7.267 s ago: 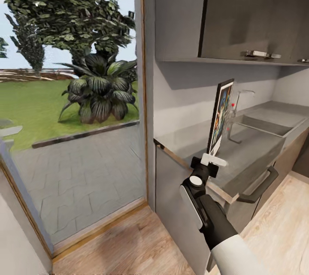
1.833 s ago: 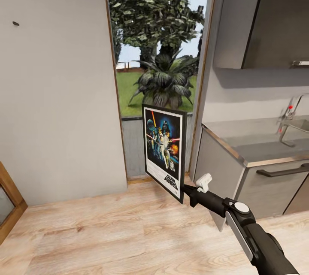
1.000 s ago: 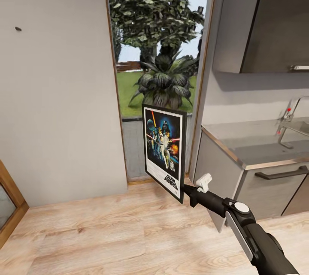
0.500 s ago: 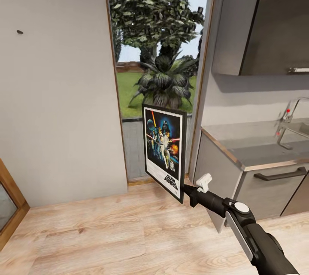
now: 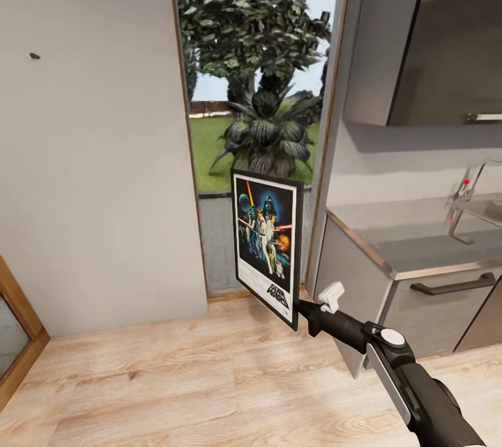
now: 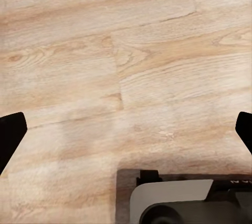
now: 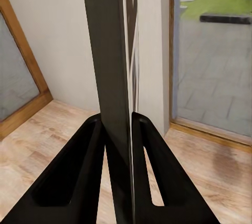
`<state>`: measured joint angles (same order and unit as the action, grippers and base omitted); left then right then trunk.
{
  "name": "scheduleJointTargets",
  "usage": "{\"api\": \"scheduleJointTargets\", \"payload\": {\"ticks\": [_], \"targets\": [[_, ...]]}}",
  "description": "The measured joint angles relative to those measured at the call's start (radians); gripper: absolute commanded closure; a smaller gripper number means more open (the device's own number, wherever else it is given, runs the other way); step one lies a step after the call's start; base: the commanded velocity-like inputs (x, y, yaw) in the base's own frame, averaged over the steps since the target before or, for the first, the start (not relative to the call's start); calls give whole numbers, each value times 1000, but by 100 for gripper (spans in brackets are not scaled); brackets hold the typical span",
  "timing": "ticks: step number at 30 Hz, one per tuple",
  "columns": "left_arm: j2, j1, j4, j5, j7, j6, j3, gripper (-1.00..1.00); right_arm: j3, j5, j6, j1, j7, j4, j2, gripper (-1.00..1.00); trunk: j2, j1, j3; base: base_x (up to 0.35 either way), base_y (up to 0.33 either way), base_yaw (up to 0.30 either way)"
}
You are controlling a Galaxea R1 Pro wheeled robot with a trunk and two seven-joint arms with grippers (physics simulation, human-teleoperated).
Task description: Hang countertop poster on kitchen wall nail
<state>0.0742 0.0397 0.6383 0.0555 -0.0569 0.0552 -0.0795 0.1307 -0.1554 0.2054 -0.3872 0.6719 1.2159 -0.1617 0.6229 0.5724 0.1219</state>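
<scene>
- The poster point(image 5: 268, 246), a flat upright rectangle in a thin black frame, is clamped at its lower corner by the right pincer point(image 5: 304, 311).
- Left pincer point(image 6: 126, 135): dark tips spread wide over pale wood floor point(image 6: 126, 66).
- The nail point(image 5: 34, 56), a tiny dark stub, sits well above on smooth grey wall.
- Grey kitchen countertop point(image 5: 418, 241) lies beside the right pincer.

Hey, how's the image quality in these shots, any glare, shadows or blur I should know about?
Head view: a bright glare spot on the dark upper cabinet; the poster reads sharp. Right wrist view: the poster's edge is close and dark between the right gripper fingers. Left wrist view: a soft shadow on the floor.
</scene>
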Motion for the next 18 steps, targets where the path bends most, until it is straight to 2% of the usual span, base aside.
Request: {"api": "scheduleJointTargets", "payload": {"ticks": [18], "targets": [[0,0,0,0,0,0,0,-100,0,0,0,0,0,0,1,100,-126,-69,-57,0,0,0]]}}
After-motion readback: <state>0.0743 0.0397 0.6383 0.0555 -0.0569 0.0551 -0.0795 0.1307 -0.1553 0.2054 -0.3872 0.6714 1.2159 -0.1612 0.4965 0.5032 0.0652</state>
